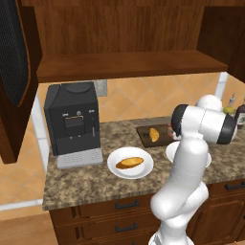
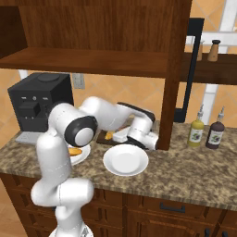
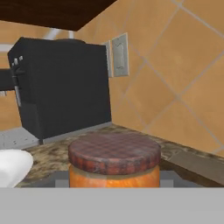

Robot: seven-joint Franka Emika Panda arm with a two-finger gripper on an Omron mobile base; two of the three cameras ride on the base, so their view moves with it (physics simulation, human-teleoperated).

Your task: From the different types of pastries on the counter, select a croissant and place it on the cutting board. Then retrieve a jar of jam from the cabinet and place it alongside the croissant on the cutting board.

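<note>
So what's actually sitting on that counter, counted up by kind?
Pastries: 2 (croissant on the cutting board, longer loaf on a plate)
White plates: 2
Cutting board: 1
Jam jar: 1
Sauce bottles: 2
Coffee machine: 1
Total: 9

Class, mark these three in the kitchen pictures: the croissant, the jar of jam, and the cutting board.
croissant (image 1: 154, 134): left base view, middle of the curved pastry.
jar of jam (image 3: 114, 153): hand view, top of its dark lid.
cutting board (image 1: 143, 135): left base view, bare left part of the board.
</note>
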